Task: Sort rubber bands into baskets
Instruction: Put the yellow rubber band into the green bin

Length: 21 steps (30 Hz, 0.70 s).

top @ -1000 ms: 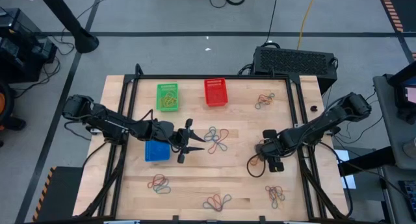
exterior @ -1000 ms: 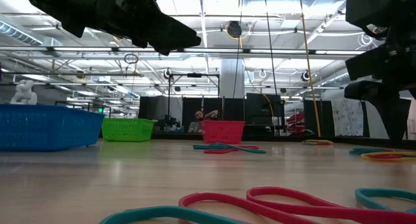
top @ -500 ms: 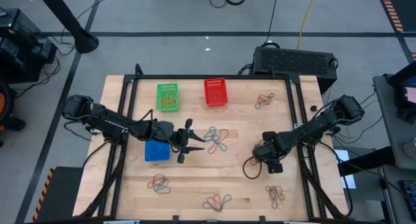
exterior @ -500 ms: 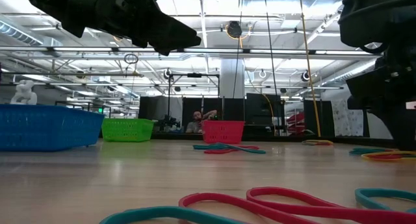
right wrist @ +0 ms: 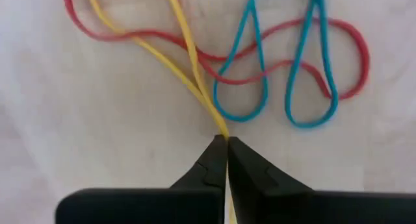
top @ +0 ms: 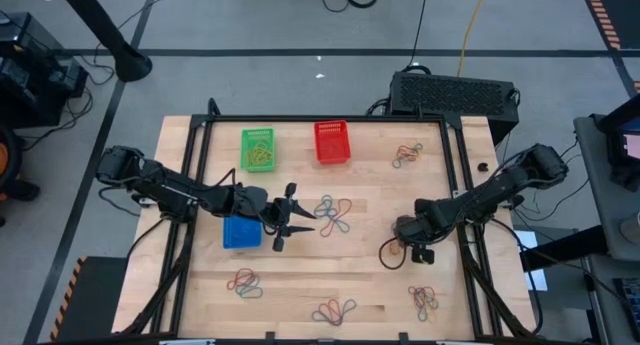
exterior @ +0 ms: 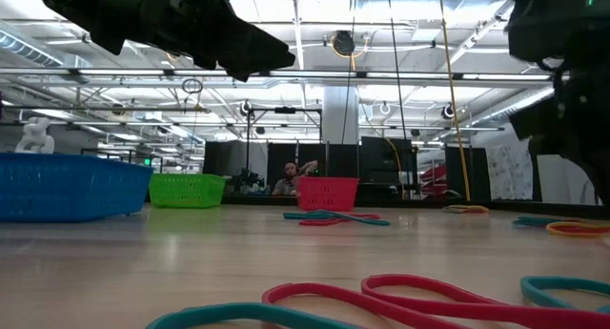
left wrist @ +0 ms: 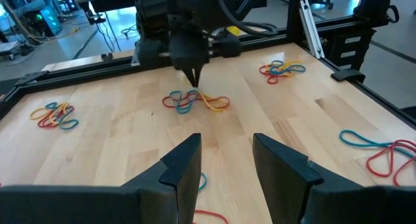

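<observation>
While overhead hides it, right end effector (right wrist: 225,145) pinches yellow band (right wrist: 188,62).

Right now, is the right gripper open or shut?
Shut: the right gripper has its fingertips pressed together, pinching a yellow rubber band above the wooden table.

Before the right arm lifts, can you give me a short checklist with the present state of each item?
1. Right gripper shut on the yellow rubber band: ok.
2. Only yellow pinched: ok; the red band and blue band lie outside the tips.
3. Yellow free of the others: not ok; it crosses the red band.
4. Left gripper open, holding nothing: ok.
5. Green basket already holds bands: ok.
6. Which basket takes yellow: cannot tell.
</observation>
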Available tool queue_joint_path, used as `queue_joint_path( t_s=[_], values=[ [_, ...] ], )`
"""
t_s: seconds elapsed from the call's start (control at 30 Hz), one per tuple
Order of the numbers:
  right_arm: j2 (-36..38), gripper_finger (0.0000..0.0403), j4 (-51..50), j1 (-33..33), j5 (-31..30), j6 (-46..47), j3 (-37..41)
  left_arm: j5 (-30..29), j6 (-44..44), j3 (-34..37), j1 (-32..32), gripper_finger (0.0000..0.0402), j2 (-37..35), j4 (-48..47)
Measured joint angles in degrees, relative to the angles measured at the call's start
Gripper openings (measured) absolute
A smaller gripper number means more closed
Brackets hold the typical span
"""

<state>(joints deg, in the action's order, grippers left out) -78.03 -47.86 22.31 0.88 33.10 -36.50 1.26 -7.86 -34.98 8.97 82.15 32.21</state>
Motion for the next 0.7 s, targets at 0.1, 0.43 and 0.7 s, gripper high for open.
queue_joint_path(
  t_s=[0.1,0.43,0.7],
  values=[
    [3.53,0.0001,-1.13,1.01,1.16,3.62,-0.3,0.02,0.03,0.0,0.04,0.0148,0.0,0.83],
    [14.7,0.0,2.06,5.18,2.15,11.36,-0.3,2.28,0.05,-0.01,0.07,0.0148,0.91,5.75],
    [19.0,0.0,18.13,5.57,-1.4,8.92,-0.41,6.4,0.07,-0.28,0.07,0.0148,11.86,21.75]
  ],
)
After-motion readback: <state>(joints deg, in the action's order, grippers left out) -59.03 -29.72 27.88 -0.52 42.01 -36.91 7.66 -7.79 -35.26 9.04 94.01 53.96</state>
